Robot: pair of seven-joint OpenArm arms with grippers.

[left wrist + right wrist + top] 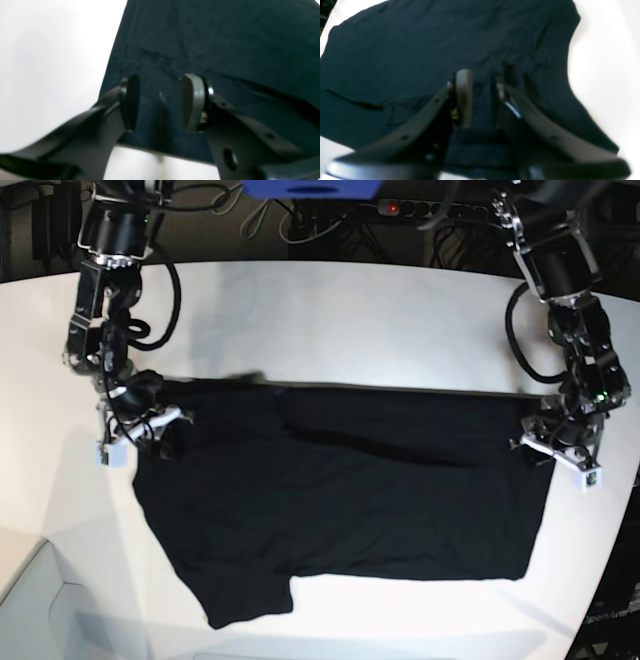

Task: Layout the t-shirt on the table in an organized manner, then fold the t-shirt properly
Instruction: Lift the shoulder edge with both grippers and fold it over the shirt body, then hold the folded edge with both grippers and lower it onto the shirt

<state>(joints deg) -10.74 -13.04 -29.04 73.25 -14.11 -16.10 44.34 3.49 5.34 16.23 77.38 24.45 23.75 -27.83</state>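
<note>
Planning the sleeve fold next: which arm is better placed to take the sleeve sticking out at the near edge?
Probably the right gripper: it sits at the t-shirt corner on the same side as that sleeve. The left gripper is at the opposite corner.

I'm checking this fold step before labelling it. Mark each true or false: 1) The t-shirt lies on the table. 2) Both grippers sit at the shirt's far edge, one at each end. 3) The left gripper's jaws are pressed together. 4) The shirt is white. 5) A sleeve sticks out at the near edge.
1) True: the t-shirt lies on the table.
2) True: left gripper, right gripper.
3) False: left gripper jaws stand apart, cloth showing between them.
4) False: it is black.
5) True.
</note>
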